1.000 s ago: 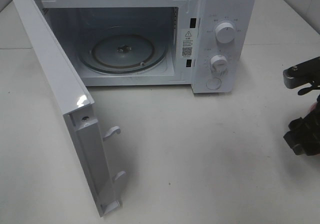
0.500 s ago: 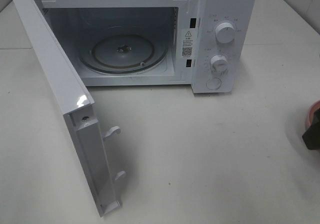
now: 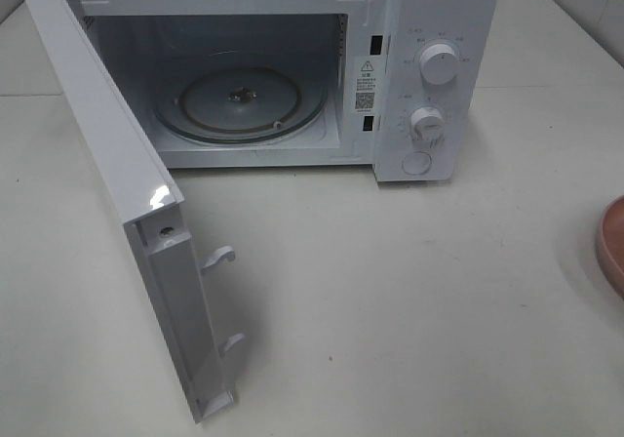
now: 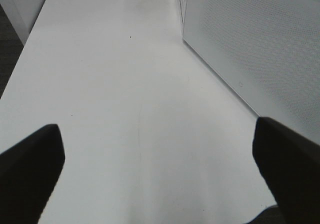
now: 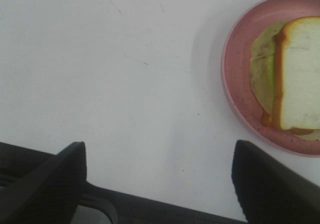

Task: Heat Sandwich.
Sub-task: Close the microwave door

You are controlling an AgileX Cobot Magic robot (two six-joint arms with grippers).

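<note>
The white microwave (image 3: 429, 27) stands at the back of the table with its door (image 3: 127, 213) swung wide open toward the front left; its glass turntable (image 3: 239, 105) is bare. The sandwich (image 5: 295, 79), pale bread over green-yellow layers, lies on a pink plate (image 5: 235, 79) in the right wrist view; only the plate's rim (image 3: 612, 247) shows at the right edge of the high view. My right gripper (image 5: 157, 184) is open above bare table beside the plate, holding nothing. My left gripper (image 4: 157, 169) is open over bare table, next to the microwave door's outer face (image 4: 255, 49).
The white table (image 3: 409, 310) spreads in front of the microwave. Two latch hooks (image 3: 219, 257) stick out from the open door's edge. The table's left edge drops to dark floor (image 4: 10, 49) in the left wrist view.
The right arm has pulled back out of the high view at the right edge, uncovering the pink plate's rim there. Microwave and door have not moved.
</note>
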